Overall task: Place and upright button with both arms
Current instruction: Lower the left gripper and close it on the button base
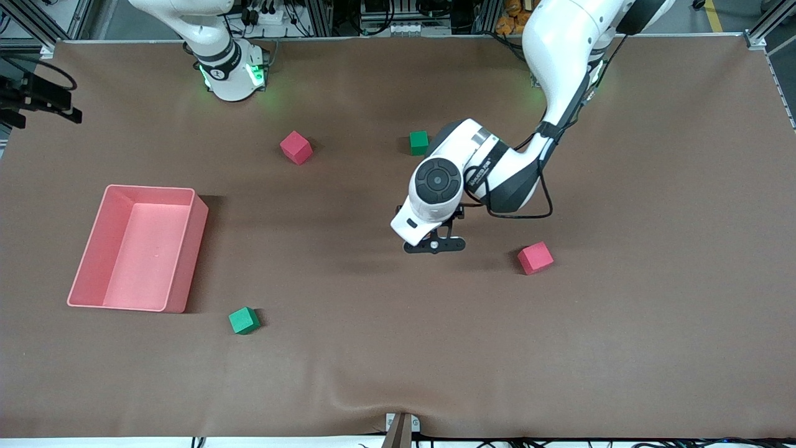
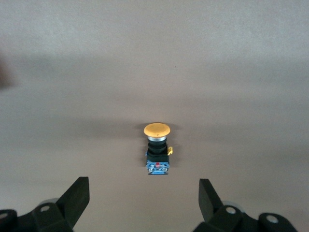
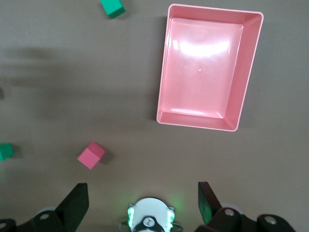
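The button (image 2: 157, 145) shows only in the left wrist view: a round orange cap on a dark body with a blue end. It rests on the brown table, its blue end toward the fingers. The left arm's hand hides it in the front view. My left gripper (image 2: 144, 203) hangs open over the button, its fingers (image 2: 77, 198) apart and touching nothing. In the front view the left gripper (image 1: 435, 244) is low over the middle of the table. My right gripper (image 3: 142, 203) is open and empty, held high off to the side of its own base. It is at the left edge of the front view.
A pink bin (image 1: 189, 261) stands toward the right arm's end; it also shows in the right wrist view (image 3: 164, 72). Two red cubes (image 1: 296, 147) (image 1: 535, 257) and two green cubes (image 1: 419, 142) (image 1: 244, 320) lie scattered around the left gripper.
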`<state>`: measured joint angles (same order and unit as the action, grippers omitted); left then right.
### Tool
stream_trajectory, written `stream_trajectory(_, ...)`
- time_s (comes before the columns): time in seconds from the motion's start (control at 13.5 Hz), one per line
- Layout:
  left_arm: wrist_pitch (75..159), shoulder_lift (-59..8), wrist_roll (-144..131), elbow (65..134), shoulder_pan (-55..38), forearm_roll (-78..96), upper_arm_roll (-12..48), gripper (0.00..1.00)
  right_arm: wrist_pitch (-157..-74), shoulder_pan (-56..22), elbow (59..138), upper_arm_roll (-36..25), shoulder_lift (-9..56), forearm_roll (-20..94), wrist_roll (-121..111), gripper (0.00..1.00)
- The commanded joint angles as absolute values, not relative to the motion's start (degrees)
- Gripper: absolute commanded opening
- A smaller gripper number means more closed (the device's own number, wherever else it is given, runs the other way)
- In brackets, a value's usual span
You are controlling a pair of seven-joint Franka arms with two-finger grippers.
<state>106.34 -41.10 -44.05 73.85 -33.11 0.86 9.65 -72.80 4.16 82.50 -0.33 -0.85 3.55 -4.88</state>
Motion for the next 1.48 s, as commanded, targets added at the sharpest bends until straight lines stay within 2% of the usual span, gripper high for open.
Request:
stream_trajectory(0.0, 108.3, -42.5, -46.7, 73.4, -33.6, 1.3, 9.2, 1.00, -75.0, 4.1, 84.9, 0.1, -1.8, 6.2, 0.5, 1.00)
stream_trajectory(0.22, 109.9, -43.9, -48.6, 73.4, -34.2, 1.1, 9.2, 1.00, -81.5, 2.5, 94.5, 0.1, -7.4, 5.6, 0.6, 1.00)
stream_trajectory(0.3, 110.0, -44.3, -48.6, 73.4, -34.5, 1.0, 9.2, 1.00, -80.3, 2.5, 94.3, 0.7, -7.1, 5.0, 1.2, 1.00)
stream_trajectory(0.44, 110.7, -44.6, -48.8, 73.5, -35.2, 1.1, 9.2, 1.00, -74.7, 2.9, 88.1, 2.9, -4.9, 1.2, 6.0, 1.00)
stream_trajectory(0.59, 110.7, -44.9, -49.9, 74.1, -34.8, 3.3, 9.3, 1.00, -73.3, 3.4, 84.6, 2.6, -2.3, 0.9, 5.6, 1.00)
stream_trajectory(1.04, 110.9, -44.8, -51.5, 79.1, -36.0, 2.9, 9.0, 1.00, -73.6, 3.6, 83.8, 2.6, -0.3, 0.9, 5.7, 1.00)
stream_trajectory(1.41, 117.7, -44.9, -52.6, 83.7, -36.6, 3.1, 9.1, 1.00, -75.0, 2.0, 83.1, 3.0, 0.7, 1.2, 6.1, 1.00)
